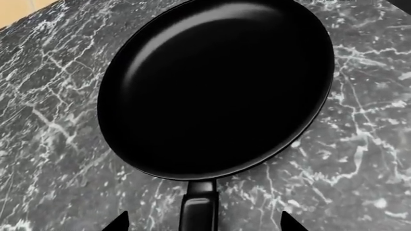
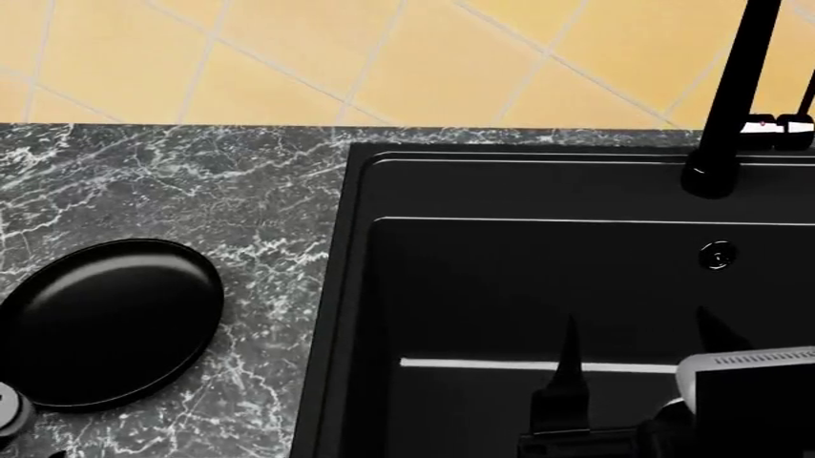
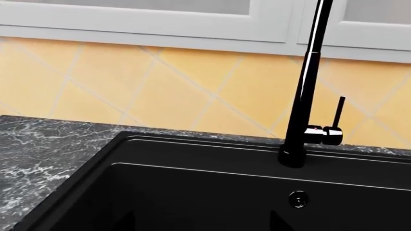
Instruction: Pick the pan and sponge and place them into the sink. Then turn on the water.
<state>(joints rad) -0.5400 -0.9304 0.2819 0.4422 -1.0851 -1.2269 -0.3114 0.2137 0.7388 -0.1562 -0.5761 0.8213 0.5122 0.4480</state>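
Note:
The black pan [image 1: 215, 86] lies on the marble counter and also shows in the head view [image 2: 109, 324], left of the sink [image 2: 361, 191]. My left gripper [image 1: 205, 224] is open, its dark fingertips [image 1: 121, 223] on either side of the pan's short handle [image 1: 198, 207] without touching it. My right gripper [image 2: 643, 358] is open and empty over the sink basin; its tips show faintly in the right wrist view [image 3: 202, 224]. The sink's rim [image 3: 128, 142] and the tall black faucet [image 3: 305, 86] are in view. No stream shows. The sponge is out of view.
The dark marble counter [image 2: 191, 181] runs left of the sink, with a yellow tiled wall [image 2: 382, 57] behind. The faucet [image 2: 732, 95] has a side lever [image 3: 337, 115]. A small round overflow [image 2: 717, 255] sits on the basin's back wall.

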